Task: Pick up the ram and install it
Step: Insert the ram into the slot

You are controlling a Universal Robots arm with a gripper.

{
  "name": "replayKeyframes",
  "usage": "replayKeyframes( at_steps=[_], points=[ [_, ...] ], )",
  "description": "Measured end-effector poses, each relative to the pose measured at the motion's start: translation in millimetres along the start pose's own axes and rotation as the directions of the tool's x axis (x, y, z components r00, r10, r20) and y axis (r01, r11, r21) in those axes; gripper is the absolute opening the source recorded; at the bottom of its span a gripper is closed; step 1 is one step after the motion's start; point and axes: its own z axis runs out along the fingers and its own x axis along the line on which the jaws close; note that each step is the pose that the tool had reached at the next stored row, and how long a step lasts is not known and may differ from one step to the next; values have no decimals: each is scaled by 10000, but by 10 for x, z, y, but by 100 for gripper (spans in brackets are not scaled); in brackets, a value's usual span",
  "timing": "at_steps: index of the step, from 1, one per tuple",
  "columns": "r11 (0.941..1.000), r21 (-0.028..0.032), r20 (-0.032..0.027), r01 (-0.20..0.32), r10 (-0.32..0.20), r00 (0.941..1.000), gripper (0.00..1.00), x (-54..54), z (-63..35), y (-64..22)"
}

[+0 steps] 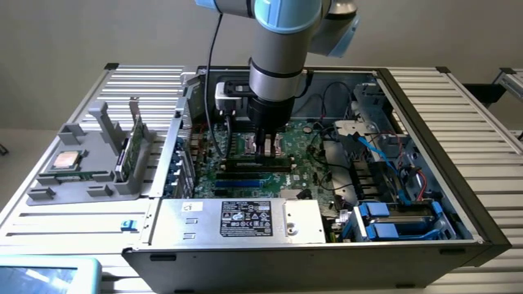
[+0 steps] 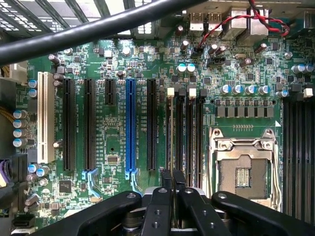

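Note:
In the exterior view my gripper (image 1: 267, 154) reaches straight down into the open computer case (image 1: 457, 202). It is shut on the ram (image 1: 245, 163), a long thin stick that lies along a memory slot on the green motherboard (image 1: 307, 138). In the wrist view the black fingers (image 2: 165, 194) meet at the gripper (image 2: 172, 179), in line with the dark memory slots (image 2: 184, 128) beside the empty processor socket (image 2: 243, 164). There the ram is edge-on and hard to separate from the slot below it.
On the exterior view's left, a grey fixture (image 1: 82, 177) holds a square processor chip (image 1: 65, 160) and an upright green card (image 1: 135, 150). A power supply (image 1: 237, 220) fills the case front, with blue drive bays (image 1: 392, 223) and loose cables (image 1: 368, 153) on the right. A black cable (image 2: 98, 27) crosses the wrist view.

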Motion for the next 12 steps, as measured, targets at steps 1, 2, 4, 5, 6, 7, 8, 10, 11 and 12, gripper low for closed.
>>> replayKeyframes(
  at_steps=[1, 2, 4, 5, 6, 7, 8, 10, 11, 12],
  points=[
    [10000, 0, 0, 0, 0, 10000, 11, 0, 0, 0],
    [10000, 0, 0, 0, 0, 10000, 11, 0, 1, 0],
    [10000, 2, 4, 0, 0, 10000, 11, -1, 0, 0],
    [10000, 3, 6, 0, 0, 10000, 11, -1, -2, 0],
    [10000, 3, 6, 0, 0, 10000, 11, -1, -3, 0],
    [10000, 2, 5, 0, 0, 10000, 11, -1, -3, 0],
    [10000, 2, 2, 0, 0, 10000, 11, 0, -4, 0],
    [10000, 1, 2, 0, 0, 10000, 11, 0, -5, 0],
    [10000, 2, 2, 0, 0, 10000, 11, 0, -5, 0],
    [10000, 6, 2, 3, -3, 10000, 11, 0, -4, 0]
  ],
)
